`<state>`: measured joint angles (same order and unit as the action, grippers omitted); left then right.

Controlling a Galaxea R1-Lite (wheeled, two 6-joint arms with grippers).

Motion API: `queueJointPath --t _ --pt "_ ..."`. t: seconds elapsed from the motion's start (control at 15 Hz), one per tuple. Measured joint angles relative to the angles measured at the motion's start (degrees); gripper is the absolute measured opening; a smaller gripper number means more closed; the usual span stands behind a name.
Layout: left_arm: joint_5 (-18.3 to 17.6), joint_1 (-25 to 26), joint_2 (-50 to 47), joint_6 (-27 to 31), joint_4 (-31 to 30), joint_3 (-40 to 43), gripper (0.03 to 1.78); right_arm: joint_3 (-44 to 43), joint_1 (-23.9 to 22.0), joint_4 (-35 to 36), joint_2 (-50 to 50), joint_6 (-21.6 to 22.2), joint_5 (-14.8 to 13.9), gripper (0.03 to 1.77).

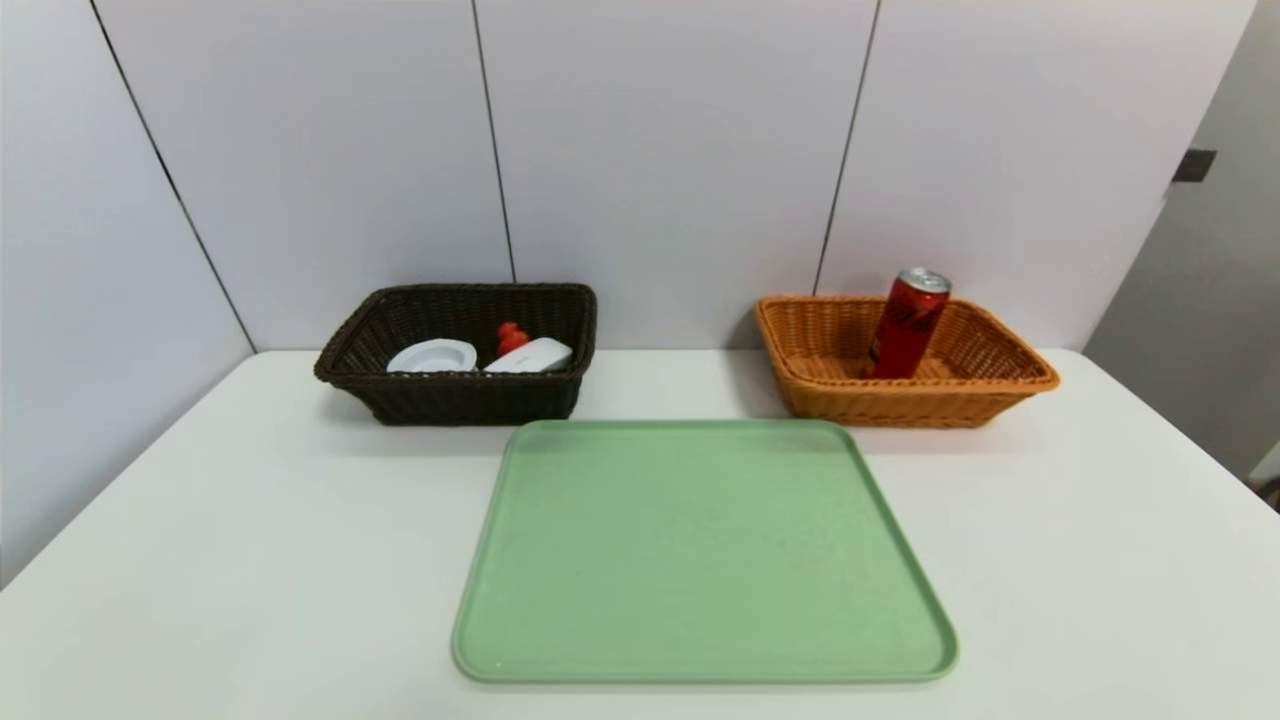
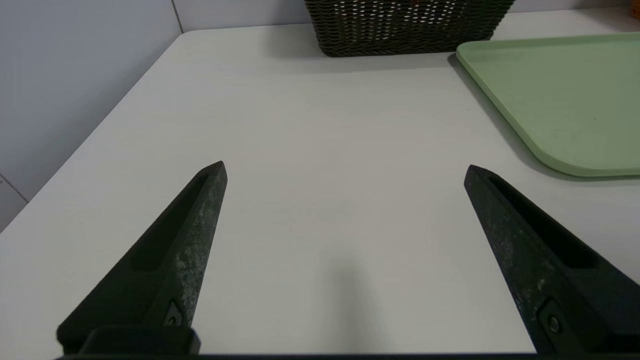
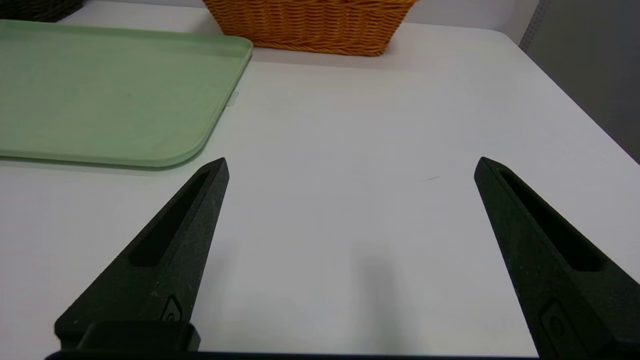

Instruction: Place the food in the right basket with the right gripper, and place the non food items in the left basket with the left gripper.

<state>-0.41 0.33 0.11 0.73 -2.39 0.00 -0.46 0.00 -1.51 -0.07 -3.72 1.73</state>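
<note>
In the head view we see neither arm, and the near walls of both baskets hide the undersides of what they hold. At upper left, the dark brown basket (image 1: 470,398) partly conceals a white ribbed disc (image 1: 433,356), a red rubber duck (image 1: 512,338) and a white rounded box (image 1: 530,356). At upper right, the red can (image 1: 908,325) leans in the orange basket (image 1: 900,405), its base cut off from us by the rim.

We find the left gripper (image 2: 345,172) released, spread wide over the table left of the tray, holding nothing; the right gripper (image 3: 353,167) is likewise wide apart and unladen over the table's right side.

Both baskets are woven wicker with flared sides; the can is a glossy cylinder with a silver top, and the green tray (image 1: 700,550), lower centre, is smooth and round-cornered on the white table (image 1: 250,560).
</note>
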Motion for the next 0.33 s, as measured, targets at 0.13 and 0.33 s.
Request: queueJointPath --t 0.13,0.33 --pt "0.4 0.0 0.0 -0.7 -0.1 0.0 1.69 0.0 0.0 -0.2 0.0 0.7 -0.4 1.69" --pt "0.4 0.0 0.0 -0.7 -0.1 0.0 1.69 0.0 0.0 0.0 0.0 1.0 -0.4 1.69"
